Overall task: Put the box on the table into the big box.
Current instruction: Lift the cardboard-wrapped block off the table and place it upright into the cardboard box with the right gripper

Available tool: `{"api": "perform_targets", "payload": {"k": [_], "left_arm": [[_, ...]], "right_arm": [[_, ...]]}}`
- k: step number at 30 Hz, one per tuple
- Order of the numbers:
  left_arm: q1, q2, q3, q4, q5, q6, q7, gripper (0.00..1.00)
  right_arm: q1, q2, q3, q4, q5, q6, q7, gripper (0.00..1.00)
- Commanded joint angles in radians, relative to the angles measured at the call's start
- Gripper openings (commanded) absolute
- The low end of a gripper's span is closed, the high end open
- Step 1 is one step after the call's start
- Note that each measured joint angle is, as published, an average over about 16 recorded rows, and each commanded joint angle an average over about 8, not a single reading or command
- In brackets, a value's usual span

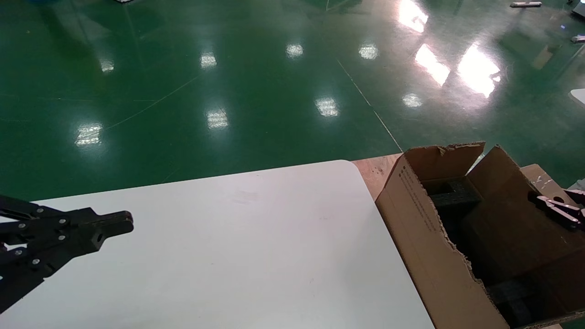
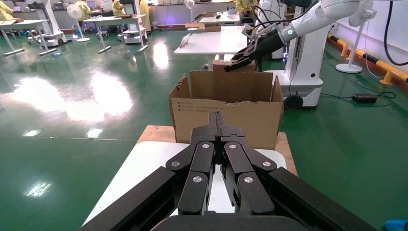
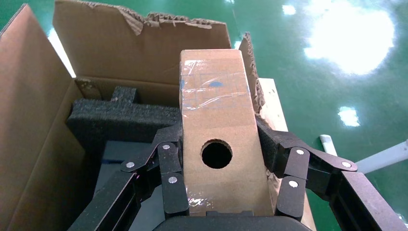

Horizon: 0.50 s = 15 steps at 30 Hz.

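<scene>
Desk (image 1: 219, 256) bare white. Big box (image 1: 425, 237) just beside its rounded corner. We hold box (image 3: 216, 130) in right gripper (image 3: 222, 161), jaws clamped on its two sides, long axis pointing ahead, poised over big box opening. Left gripper (image 2: 219, 126) parked over desk, jaws together, holding nothing.

Small box (image 3: 216, 144): smooth, matt light-brown cardboard, with a glossy, wrinkled strip of clear tape across its upper face. Big box (image 1: 429, 246): matt brown corrugated cardboard, its torn edges ragged and fibrous. Foam blocks (image 3: 120, 120) inside it: black, coarse, porous, non-reflective. Counter (image 1: 237, 256): smooth white top with a soft satin sheen. Wooden board (image 1: 374, 171) under the big box: pale, unvarnished, matt. Left end effector (image 1: 119, 224) and right end effector (image 3: 222, 190): matt black links, seemingly plastic, joined by shiny metal rivets. Floor (image 1: 228, 82): green, highly glossy, mirroring the lights.
</scene>
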Motion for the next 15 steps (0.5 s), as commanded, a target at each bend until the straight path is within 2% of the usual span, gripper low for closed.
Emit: {"api": "perform_targets", "payload": {"k": [1, 15], "left_arm": [[0.000, 0.000, 0.000, 0.000, 0.000, 0.000, 0.000, 0.00], [0.000, 0.000, 0.001, 0.000, -0.001, 0.000, 0.000, 0.00]], "right_arm": [[0.019, -0.017, -0.003, -0.029, -0.007, -0.001, -0.008, 0.00], [0.106, -0.067, 0.008, -0.134, -0.093, 0.000, -0.072, 0.00]]}}
